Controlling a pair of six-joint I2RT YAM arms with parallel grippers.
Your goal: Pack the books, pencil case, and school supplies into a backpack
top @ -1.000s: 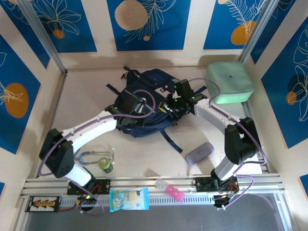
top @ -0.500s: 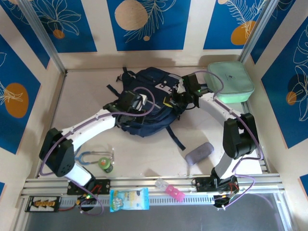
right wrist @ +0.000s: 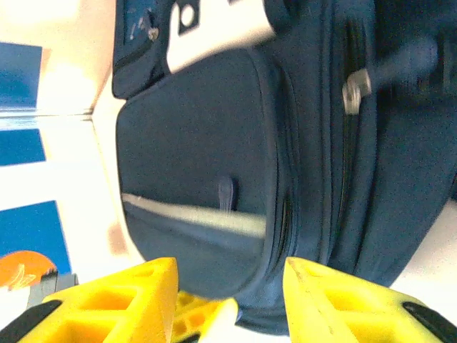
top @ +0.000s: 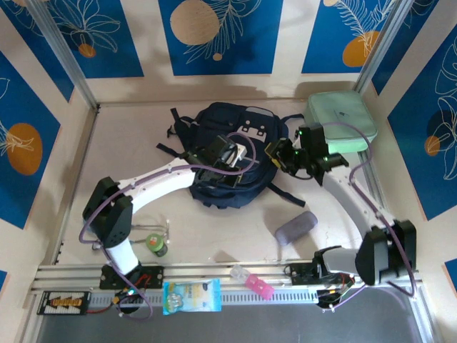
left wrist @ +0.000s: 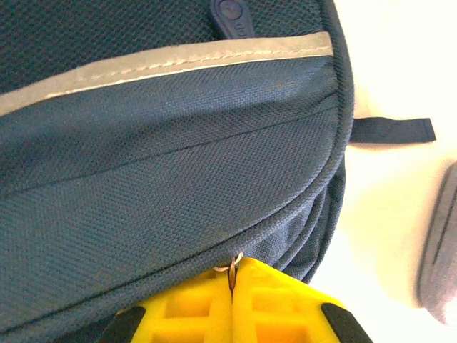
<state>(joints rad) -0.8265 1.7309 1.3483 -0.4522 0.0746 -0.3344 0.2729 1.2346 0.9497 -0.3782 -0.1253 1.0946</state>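
Since a second ago the backpack (top: 239, 128) has slid a little rightward, and the right arm has swung outward, taking the right gripper (top: 275, 153) off the pack's right edge. At the left, a green roll (top: 157, 245) lies near the front rail. The left gripper (top: 235, 158) sits over the pack, which lies flat at the back centre of the table (top: 128, 157). Its yellow fingers (left wrist: 193, 311) are pinched on a small metal zipper ring (left wrist: 231, 266), most of it hidden between them. The right gripper's fingers (right wrist: 114, 300) are spread with nothing between them; that wrist view is blurred. A mint-green case (top: 341, 121) fills the far right corner, crossed by a cable.
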